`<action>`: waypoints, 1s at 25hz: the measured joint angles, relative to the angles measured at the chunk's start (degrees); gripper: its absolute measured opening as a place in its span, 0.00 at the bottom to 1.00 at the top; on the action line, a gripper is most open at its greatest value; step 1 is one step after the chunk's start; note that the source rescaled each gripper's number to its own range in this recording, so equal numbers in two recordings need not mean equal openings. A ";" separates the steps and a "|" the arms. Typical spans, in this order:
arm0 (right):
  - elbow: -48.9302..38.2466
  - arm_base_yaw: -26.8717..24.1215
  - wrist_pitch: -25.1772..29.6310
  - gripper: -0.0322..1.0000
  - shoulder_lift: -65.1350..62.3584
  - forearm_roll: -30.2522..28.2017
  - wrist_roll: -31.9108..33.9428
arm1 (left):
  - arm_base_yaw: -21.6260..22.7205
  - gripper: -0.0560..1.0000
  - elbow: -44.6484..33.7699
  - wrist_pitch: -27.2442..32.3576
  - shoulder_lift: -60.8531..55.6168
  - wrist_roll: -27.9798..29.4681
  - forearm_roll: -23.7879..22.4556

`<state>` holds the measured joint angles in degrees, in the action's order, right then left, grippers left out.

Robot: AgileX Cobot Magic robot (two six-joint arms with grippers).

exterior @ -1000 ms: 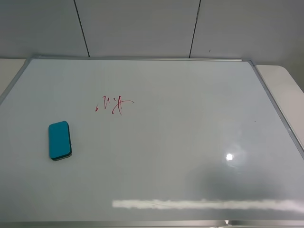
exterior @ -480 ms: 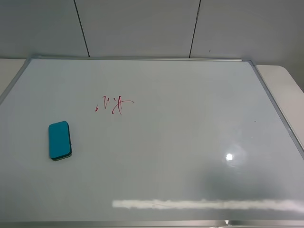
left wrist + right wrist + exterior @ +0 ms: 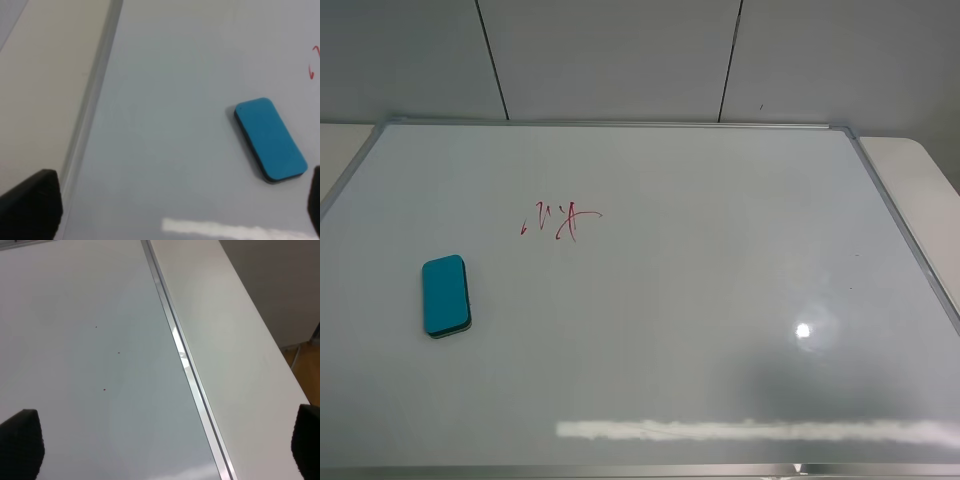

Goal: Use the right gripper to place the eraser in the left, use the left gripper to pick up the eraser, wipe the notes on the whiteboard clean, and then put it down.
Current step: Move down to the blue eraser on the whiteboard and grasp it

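The whiteboard point(image 3: 720, 250) lies flat and fills most of the exterior view. The teal eraser point(image 3: 446, 294) rests on its left part, dark base down. The red notes point(image 3: 560, 220) sit a little behind and to the right of the eraser. Neither arm shows in the exterior view. In the left wrist view the eraser point(image 3: 270, 138) lies ahead of my left gripper point(image 3: 172, 210), apart from it; the jaws stand wide open and empty. An edge of the notes point(image 3: 314, 67) shows there. My right gripper point(image 3: 165, 445) is open and empty over the board's right edge.
The board's silver frame point(image 3: 185, 360) runs along the right side, with the beige table point(image 3: 235, 340) beyond it. The frame point(image 3: 95, 100) and table point(image 3: 45, 75) also show on the left side. A grey panelled wall point(image 3: 620, 60) stands behind the board.
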<state>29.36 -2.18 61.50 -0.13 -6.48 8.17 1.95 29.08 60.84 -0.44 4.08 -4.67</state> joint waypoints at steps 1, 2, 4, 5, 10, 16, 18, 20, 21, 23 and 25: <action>0.00 0.00 0.00 1.00 0.00 0.00 0.04 | 0.00 1.00 0.00 0.00 0.00 0.00 0.00; 0.00 0.00 0.00 1.00 0.00 0.00 0.04 | 0.00 1.00 0.00 0.00 0.00 0.00 0.00; 0.00 0.00 0.00 1.00 0.00 0.00 0.13 | 0.00 1.00 0.00 0.00 0.00 0.00 0.00; 0.00 0.00 0.00 1.00 0.00 0.00 0.26 | 0.00 1.00 0.00 0.00 0.00 0.00 0.00; 0.00 0.00 0.00 1.00 0.00 0.00 0.39 | 0.00 1.00 0.00 0.00 0.00 0.00 0.00; 0.00 0.00 0.00 1.00 0.00 0.00 0.44 | 0.00 1.00 0.00 0.00 0.00 0.00 -0.39; 0.00 0.00 0.00 1.00 0.00 0.00 0.44 | 0.00 1.00 0.00 0.00 0.00 0.00 -0.39; 0.00 0.00 0.00 1.00 0.00 0.00 0.44 | 0.11 1.00 0.00 0.00 0.23 0.13 -0.39; 0.00 0.00 0.00 1.00 0.00 0.00 0.44 | 0.31 1.00 0.00 0.00 0.86 0.19 -0.44; 0.00 0.00 0.00 1.00 0.00 0.00 0.44 | 1.73 1.00 0.64 -0.08 5.96 0.19 -0.23; 0.00 0.00 0.00 1.00 0.00 0.00 0.44 | 2.39 1.00 1.45 -0.26 8.45 0.24 -0.17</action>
<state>29.36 -2.18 61.50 -0.13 -6.48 8.61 4.34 30.53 60.58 8.01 4.33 -4.84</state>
